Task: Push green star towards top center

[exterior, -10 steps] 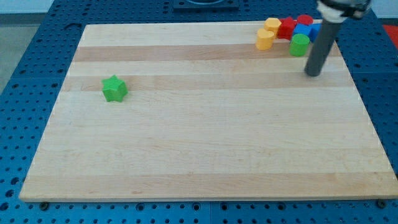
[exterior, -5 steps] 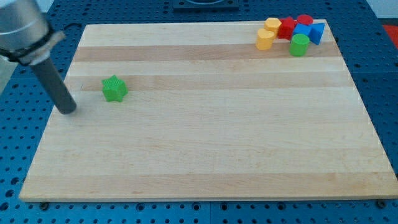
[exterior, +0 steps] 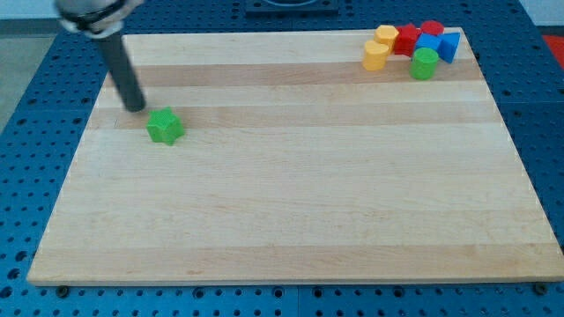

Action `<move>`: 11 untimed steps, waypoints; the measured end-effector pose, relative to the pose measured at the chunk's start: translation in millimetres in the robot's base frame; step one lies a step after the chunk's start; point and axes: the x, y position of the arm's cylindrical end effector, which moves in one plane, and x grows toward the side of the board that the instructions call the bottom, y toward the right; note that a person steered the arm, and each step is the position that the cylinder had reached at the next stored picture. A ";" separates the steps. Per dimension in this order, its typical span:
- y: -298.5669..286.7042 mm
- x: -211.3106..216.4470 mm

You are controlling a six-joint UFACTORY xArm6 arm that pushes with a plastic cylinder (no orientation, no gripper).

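The arm carries no claw, so there is nothing released or clenched to report; it ends in a dark rod whose tip (exterior: pixel 135 107) rests on the wooden board (exterior: pixel 291 211) near the view's left edge, in the upper part of the board. The green star (exterior: pixel 164 127) lies just beside the tip, toward the view's right and slightly toward the view's bottom of it; whether the two touch cannot be told, though a thin gap seems to separate them. The rod leans up and toward the view's left from the tip, where its wider grey body leaves the frame at the top. Well apart from the tip, far across the board toward the view's right and a little toward the view's top, a tight cluster of blocks sits in the board's corner: two yellow blocks (exterior: pixel 381 47), a red block (exterior: pixel 407 39) and another red block (exterior: pixel 432 31), a blue block (exterior: pixel 438 47) and a green cylinder (exterior: pixel 425 63). The board lies on a blue perforated table (exterior: pixel 35 132).
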 end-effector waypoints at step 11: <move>216.9 17.2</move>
